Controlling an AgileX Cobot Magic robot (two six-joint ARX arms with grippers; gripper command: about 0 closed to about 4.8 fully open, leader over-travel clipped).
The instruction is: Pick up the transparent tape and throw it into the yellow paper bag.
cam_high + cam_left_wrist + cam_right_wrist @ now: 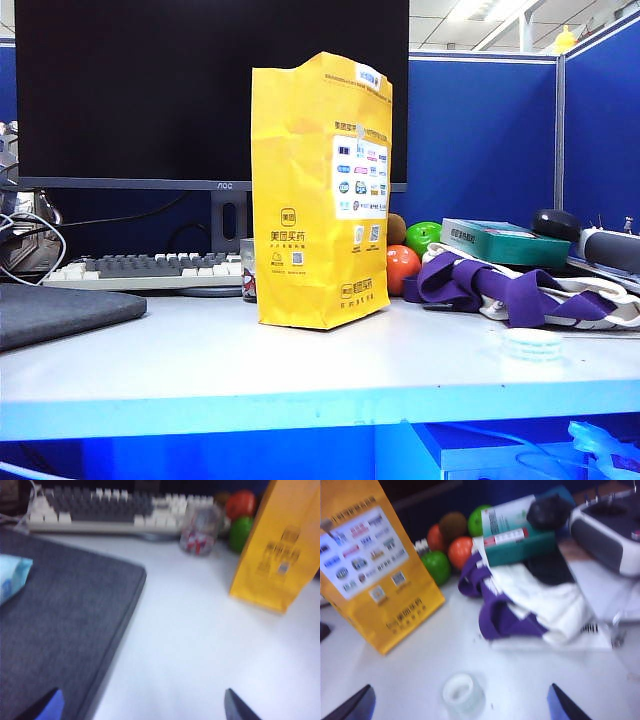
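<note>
A: Lying flat on the white table (200, 370), the transparent tape (533, 344) sits well right of the yellow paper bag (322, 190) and nearer the front edge.

B: Bag?

A: Upright, mid-table. Behind it: monitor (200, 90), keyboard (150, 268), blue partition (480, 140). To its right: fruit (402, 268), purple-and-white cloth (500, 290), teal box (500, 240). To its left: grey mat (60, 312).

B: Grippers?

A: Right gripper (460, 707) short of the tape, fingers spread wide, empty. Left gripper (142, 707) over the mat's edge, spread apart, empty.
</note>
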